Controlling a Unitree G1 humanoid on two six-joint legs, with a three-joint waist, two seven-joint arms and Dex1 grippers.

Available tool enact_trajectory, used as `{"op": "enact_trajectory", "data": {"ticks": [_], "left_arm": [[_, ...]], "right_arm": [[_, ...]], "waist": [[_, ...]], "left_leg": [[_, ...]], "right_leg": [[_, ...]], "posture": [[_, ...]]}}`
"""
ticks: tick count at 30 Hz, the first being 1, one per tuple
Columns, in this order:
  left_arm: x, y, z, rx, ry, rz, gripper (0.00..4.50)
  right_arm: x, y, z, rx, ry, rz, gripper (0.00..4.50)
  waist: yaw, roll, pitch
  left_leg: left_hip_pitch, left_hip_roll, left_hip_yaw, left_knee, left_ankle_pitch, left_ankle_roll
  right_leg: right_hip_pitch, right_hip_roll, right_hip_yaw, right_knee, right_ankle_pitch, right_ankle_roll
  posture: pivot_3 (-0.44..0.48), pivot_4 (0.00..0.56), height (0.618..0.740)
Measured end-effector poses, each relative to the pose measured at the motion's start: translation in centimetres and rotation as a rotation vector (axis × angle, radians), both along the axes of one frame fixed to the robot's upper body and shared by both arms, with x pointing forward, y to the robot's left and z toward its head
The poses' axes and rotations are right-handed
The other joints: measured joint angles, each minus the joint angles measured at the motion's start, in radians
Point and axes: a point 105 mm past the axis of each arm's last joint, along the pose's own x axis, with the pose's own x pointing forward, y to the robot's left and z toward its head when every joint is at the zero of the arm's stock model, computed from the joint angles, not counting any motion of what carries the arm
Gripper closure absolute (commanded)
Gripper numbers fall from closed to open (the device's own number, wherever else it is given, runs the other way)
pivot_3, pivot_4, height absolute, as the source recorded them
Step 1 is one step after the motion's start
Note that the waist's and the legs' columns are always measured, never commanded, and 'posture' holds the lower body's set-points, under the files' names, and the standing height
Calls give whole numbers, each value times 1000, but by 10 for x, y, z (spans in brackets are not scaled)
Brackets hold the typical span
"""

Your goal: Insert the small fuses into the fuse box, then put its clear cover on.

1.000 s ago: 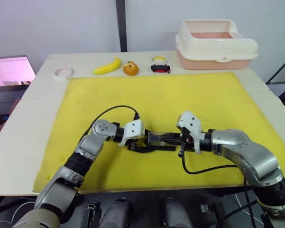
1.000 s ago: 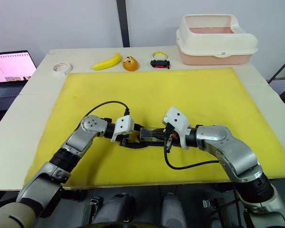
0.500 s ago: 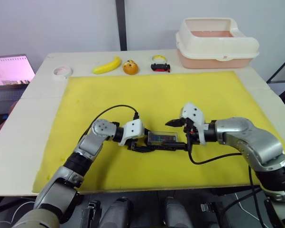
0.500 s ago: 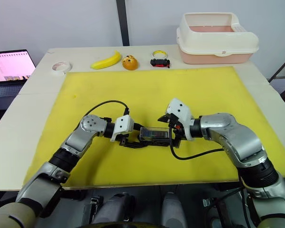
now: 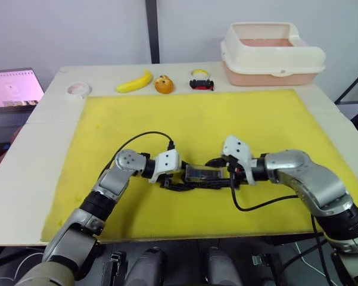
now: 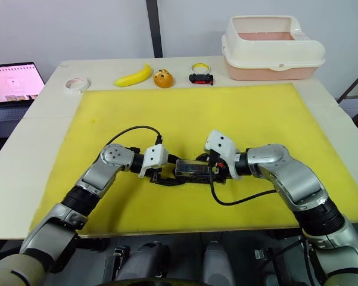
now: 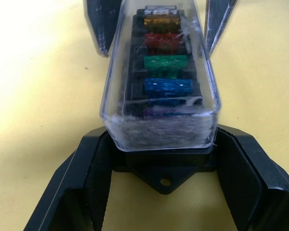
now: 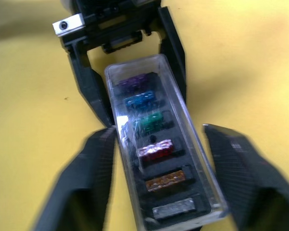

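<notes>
Two grippers bracket the fuse box (image 5: pixel 193 180) in the lower middle of the frame: the left gripper (image 7: pixel 162 166) clamps its near end, while the right gripper (image 8: pixel 166 161), jaws apart, has slid back in around the far end after backing off earlier. The clear cover (image 7: pixel 158 77) sits over all six small fuses (image 8: pixel 151 139), so only a final press-down looks left.

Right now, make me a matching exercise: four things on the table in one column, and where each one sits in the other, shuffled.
Things:
1. clear cover
2. banana
3. tape roll
4. fuse box

Places:
A. far edge of the table, beside the small orange item
B. on the yellow mat, between the left gripper and the right gripper
C. over the row of coloured fuses
D. far left of the table, off the mat

Pairs: 1-C, 2-A, 3-D, 4-B
</notes>
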Motion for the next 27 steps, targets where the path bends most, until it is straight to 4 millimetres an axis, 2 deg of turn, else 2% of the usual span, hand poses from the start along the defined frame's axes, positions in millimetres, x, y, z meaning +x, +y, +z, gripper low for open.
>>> {"op": "enact_trajectory", "data": {"ticks": [14, 27], "left_arm": [[0, 0, -1, -1, 7, 4, 1931], [0, -1, -1, -4, -3, -5, 1931]], "right_arm": [[-2, 0, -2, -69, -80, 31, 2171], [0, -3, 1, -102, -22, 84, 2171]], "waist": [[0, 0, 0], [0, 0, 0]], "left_leg": [[0, 0, 0, 0, 0, 0], [0, 0, 0, 0, 0, 0]], "right_leg": [[0, 0, 0, 0, 0, 0], [0, 0, 0, 0, 0, 0]], "posture": [[0, 150, 740], [0, 150, 740]]}}
